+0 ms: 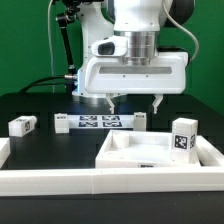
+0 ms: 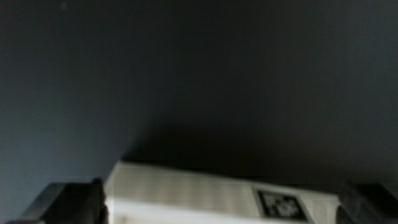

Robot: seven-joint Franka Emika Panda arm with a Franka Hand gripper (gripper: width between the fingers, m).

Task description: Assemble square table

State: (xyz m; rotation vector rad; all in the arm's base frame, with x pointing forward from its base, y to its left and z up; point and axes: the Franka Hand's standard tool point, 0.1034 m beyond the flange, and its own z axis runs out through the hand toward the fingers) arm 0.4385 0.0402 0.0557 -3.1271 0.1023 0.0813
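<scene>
green wall fills the background of the exterior view, and below it a black table [image 1: 40, 105] spreads across the middle of the frame. the white arm comes down from the top centre, and its gripper [image 1: 133, 103] hangs a little above the table with the jaws released, set wide apart and holding nothing.

just under the gripper, at the centre of the frame, lies the marker board [image 1: 98, 122], flat on the table. a first leg [image 1: 22, 125] lies at the far left, well apart from the rest. a second leg [image 1: 60, 123] sits just beside the board's left end, and a third leg [image 1: 140, 121] sits just beside its right end, below the gripper's right-hand finger as the frame shows it.

the tabletop [image 1: 108, 148] lies in the lower right of the frame with its rimmed underside up. a fourth leg [image 1: 183, 135] stands upright at its near right corner, tag facing the camera; whether it rests on the slab or just beside it, i cannot tell. a long white border wall [image 1: 50, 182] runs along the bottom edge, touching the tabletop's near side.

in the wrist view, the two dark fingers [image 2: 71, 205] show in the lower corners, and a white block [image 2: 187, 190] with a black tag lies between them on the dark table. which leg it is cannot be told.
</scene>
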